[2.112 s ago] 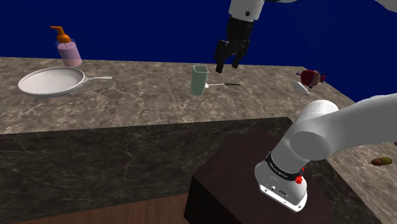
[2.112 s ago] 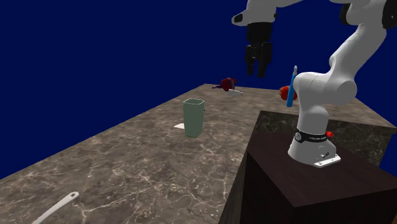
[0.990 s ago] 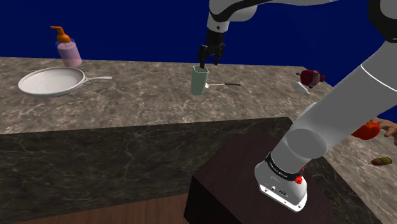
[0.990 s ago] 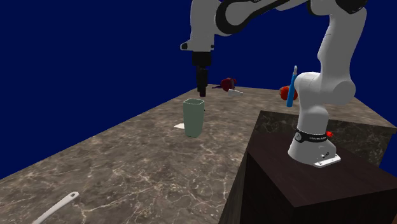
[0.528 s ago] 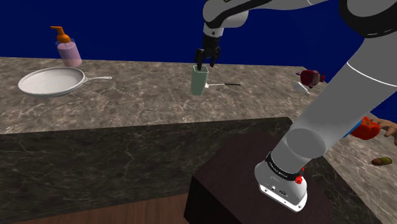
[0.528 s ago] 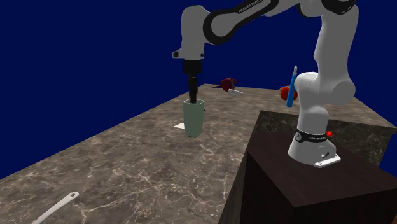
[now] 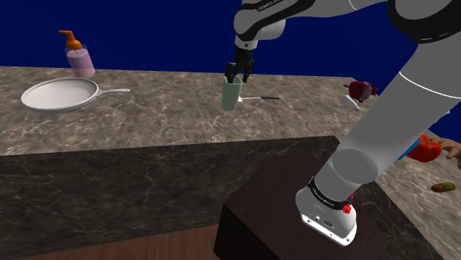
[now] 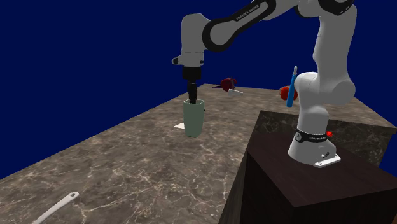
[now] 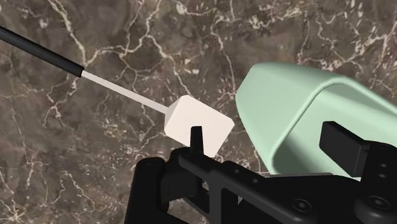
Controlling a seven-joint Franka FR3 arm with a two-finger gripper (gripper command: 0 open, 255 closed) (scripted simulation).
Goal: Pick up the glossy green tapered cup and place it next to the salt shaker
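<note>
The pale green cup [image 7: 232, 96] stood upright just beside the white spatula head [image 9: 197, 122], directly beneath the gripper [image 7: 233, 74], whose parted fingers straddled one rim wall, one inside, clasping nothing yet.

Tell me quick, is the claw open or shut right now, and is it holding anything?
Claw: open, fingers apart astride one wall of the green cup, not clasping it; holding nothing.
</note>
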